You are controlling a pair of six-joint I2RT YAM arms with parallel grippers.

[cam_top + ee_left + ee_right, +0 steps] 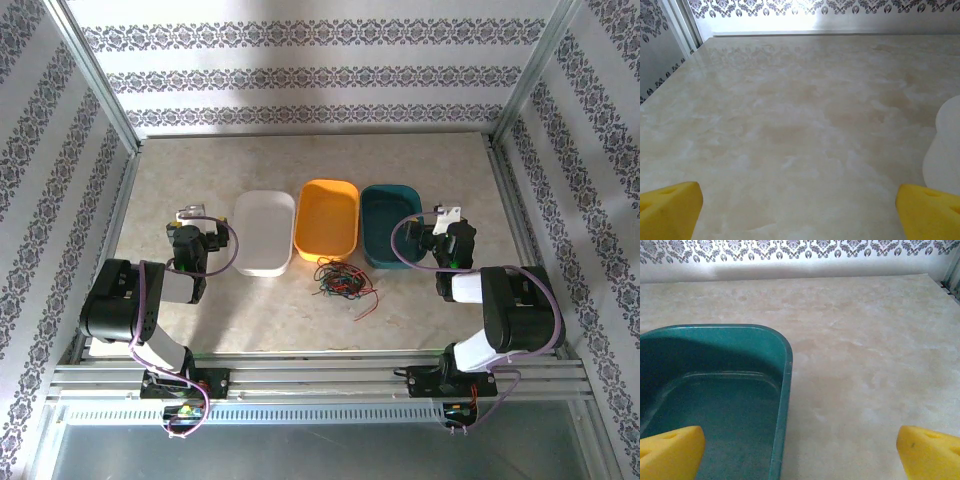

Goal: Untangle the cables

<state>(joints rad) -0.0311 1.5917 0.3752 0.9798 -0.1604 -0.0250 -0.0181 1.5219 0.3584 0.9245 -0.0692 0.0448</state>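
Cables point(341, 279) tangled beside orange tub point(327, 219)

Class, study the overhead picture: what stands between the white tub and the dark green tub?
The orange tub stands between the white tub and the dark green tub, its long sides close beside each. The overhead view shows it.
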